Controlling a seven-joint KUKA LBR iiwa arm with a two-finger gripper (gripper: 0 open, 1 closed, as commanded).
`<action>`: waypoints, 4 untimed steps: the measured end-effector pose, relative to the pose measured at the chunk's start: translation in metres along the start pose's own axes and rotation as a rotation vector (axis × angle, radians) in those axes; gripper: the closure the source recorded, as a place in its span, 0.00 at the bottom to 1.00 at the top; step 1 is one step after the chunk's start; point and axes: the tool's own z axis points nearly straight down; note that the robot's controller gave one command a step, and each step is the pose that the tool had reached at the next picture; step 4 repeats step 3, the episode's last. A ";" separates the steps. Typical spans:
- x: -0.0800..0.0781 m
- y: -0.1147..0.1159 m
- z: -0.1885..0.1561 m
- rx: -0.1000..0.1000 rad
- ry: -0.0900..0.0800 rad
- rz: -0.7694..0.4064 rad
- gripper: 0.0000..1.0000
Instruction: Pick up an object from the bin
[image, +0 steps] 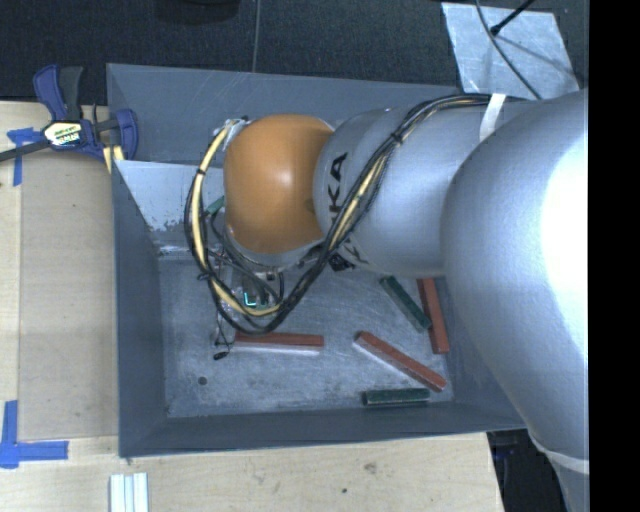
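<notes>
My gripper (248, 288) hangs low over the left half of the bin, its body mostly hidden under the arm's orange cover and cables. Just below it lies a reddish-brown flat stick (285, 341), lengthwise on the bin floor, its left end right under the gripper. Whether the gripper touches the stick cannot be made out. A second reddish-brown stick (400, 361) lies slanted to the right of the first.
A dark green stick (396, 398) lies by the front wall. Another reddish-brown stick (435, 316) and a dark green one (405, 301) lie at the right, partly under the arm. A small dark speck (203, 380) sits front left.
</notes>
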 end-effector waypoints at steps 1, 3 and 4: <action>0.018 -0.067 0.072 0.004 0.004 -0.147 0.00; -0.061 -0.077 -0.092 0.001 -0.012 -0.447 1.00; -0.061 -0.077 -0.092 0.001 -0.012 -0.447 1.00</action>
